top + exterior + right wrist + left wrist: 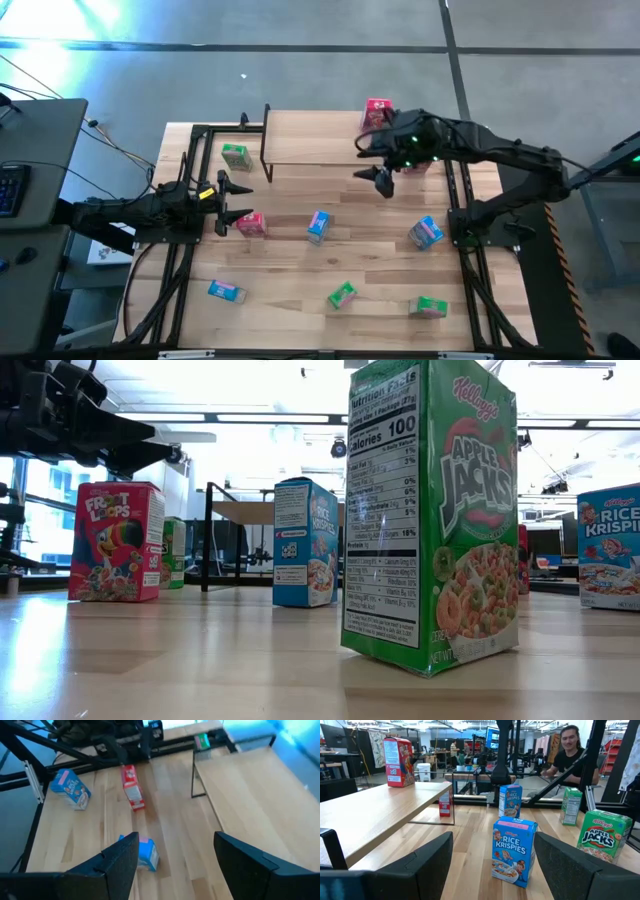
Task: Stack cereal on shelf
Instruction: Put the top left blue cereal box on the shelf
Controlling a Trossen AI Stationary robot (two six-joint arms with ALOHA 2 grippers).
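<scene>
The shelf [330, 140] has a pale wood plank top on black legs. On the light striped-plank table [300, 280], 3 boxes are blue [318, 226], [425, 233], [226, 291], 3 green [235, 156], [341, 295], [430, 306], and 2 pink-red [250, 223], [377, 111]. The Apple Jacks box [432, 520] is green with red lettering.

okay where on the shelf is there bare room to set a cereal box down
The shelf is almost wholly bare: the plank is open from its left legs to the red box standing at its far right corner. That corner is crowded, since the right gripper and its arm hang there. The left gripper waits off the shelf.
</scene>
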